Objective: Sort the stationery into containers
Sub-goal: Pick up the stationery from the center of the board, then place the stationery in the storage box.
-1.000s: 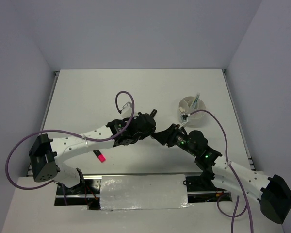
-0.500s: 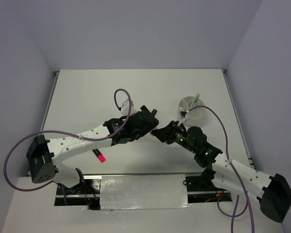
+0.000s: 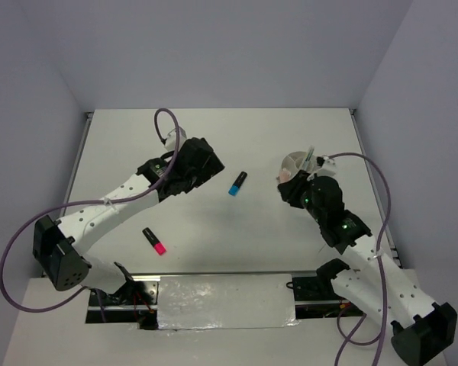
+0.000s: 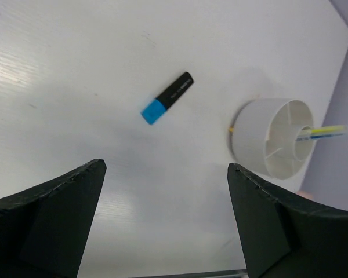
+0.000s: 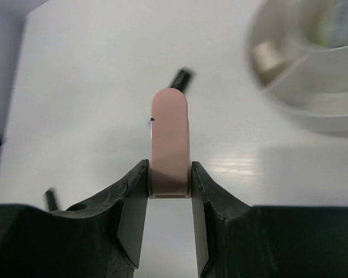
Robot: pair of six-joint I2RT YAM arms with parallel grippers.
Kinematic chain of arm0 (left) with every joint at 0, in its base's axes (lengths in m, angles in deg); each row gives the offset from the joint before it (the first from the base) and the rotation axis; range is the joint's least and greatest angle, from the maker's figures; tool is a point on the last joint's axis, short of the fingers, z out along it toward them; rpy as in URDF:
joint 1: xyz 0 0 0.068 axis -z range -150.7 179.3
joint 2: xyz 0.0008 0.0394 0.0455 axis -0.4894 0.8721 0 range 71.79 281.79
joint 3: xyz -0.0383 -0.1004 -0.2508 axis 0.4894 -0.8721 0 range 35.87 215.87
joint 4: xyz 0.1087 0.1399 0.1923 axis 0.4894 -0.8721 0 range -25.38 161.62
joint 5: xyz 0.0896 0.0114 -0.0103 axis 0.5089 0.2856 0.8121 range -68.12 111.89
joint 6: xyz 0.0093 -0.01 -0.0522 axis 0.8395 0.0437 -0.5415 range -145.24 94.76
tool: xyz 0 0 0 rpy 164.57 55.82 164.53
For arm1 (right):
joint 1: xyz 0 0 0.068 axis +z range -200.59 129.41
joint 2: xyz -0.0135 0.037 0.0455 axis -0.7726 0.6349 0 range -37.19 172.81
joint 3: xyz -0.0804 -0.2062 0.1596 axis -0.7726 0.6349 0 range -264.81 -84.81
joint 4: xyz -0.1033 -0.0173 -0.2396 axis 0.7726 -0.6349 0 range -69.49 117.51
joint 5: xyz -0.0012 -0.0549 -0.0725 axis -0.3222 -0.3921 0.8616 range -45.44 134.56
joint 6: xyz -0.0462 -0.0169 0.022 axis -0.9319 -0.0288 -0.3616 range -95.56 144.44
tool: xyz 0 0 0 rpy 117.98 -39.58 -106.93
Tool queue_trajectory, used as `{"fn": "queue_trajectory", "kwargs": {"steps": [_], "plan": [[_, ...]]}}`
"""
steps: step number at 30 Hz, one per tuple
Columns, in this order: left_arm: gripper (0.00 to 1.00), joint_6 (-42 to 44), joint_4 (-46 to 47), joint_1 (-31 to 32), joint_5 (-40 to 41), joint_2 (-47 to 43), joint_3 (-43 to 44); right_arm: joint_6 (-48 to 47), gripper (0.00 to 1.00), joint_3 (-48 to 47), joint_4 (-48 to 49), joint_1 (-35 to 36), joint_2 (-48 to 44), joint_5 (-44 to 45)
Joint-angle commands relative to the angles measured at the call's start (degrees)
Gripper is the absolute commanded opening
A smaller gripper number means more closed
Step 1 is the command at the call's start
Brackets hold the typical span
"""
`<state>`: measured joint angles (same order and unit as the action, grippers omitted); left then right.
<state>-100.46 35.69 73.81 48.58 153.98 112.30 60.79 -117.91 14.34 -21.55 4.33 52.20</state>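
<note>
1. Blue-ended marker (image 3: 237, 184) lay flat on the white table (image 3: 114, 137), about mid-table between the two arms. Its long axis ran diagonally, blue end toward near-left, black end toward far-right.
2. Pink-ended highlighter (image 3: 154, 240) lay flat near the front edge on the left side, well apart from the marker. It was also diagonal, with the pink end toward near-right.
3. Round white tub (image 3: 300, 166) stood on the right side of the table. A yellow-green pen (image 3: 311, 156) stuck out past its rim.
4. Left gripper (image 3: 201, 164) hung left of the marker, jaws spread wide with nothing between them.
5. Right gripper (image 3: 288, 185) was clamped on a pink eraser (image 5: 170, 139). The eraser's rounded end pointed out beyond the fingertips.
6. The right gripper sat just beside the tub's near-left side, roughly between marker and tub.
</note>
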Motion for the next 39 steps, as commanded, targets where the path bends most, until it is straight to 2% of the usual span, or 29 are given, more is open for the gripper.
{"fn": "queue_trajectory", "kwargs": {"steps": [1, 5, 6, 9, 10, 13, 16, 18, 23, 35, 39], "plan": [[0.99, 15.1, 0.2, -0.7, -0.9, -5.2, -1.7, -5.9, 0.0, -5.3, -8.7, -8.3, -1.8, 4.9], [0.99, 24.8, -2.1, -0.7, -2.3, -10.8, -3.5, -11.5, 0.0, -11.4, -11.8, -16.1, 1.7, 8.1], [0.99, 26.9, -2.9, -0.7, -2.8, -11.8, -3.9, -12.4, 0.0, -12.2, -11.8, -19.9, 2.8, 7.7], [0.99, 34.0, -4.7, -0.7, -5.0, -16.0, -5.5, -15.8, 0.0, -14.5, -9.7, -27.0, 7.6, -0.1], [0.99, 37.0, -5.9, -0.7, -5.9, -17.0, -5.8, -16.3, 0.0, -14.9, -7.9, -31.3, 8.8, -1.4], [0.99, 42.8, -7.9, -0.7, -7.3, -20.7, -7.3, -17.5, 0.0, -16.1, -5.3, -36.5, 13.8, -4.4], [0.99, 48.0, -6.1, -0.7, -8.2, -24.8, -11.0, -18.1, 0.0, -16.6, -2.5, -40.4, 17.8, -10.2], [0.99, 48.3, -5.0, -0.7, -7.7, -27.8, -14.5, -19.0, 0.0, -16.4, -0.8, -41.4, 19.4, -15.7], [0.99, 48.5, -3.7, -0.7, -9.4, -30.7, -19.5, -19.1, 0.0, -17.6, 1.5, -42.2, 25.4, -18.0], [0.99, 49.4, -3.0, -0.7, -10.9, -31.0, -19.9, -18.8, 0.0, -19.6, 3.5, -42.7, 31.8, -23.4], [0.99, 49.4, -3.1, -0.7, -10.5, -31.1, -19.8, -18.4, 0.01, -18.9, 3.2, -42.7, 31.9, -22.2]]}}
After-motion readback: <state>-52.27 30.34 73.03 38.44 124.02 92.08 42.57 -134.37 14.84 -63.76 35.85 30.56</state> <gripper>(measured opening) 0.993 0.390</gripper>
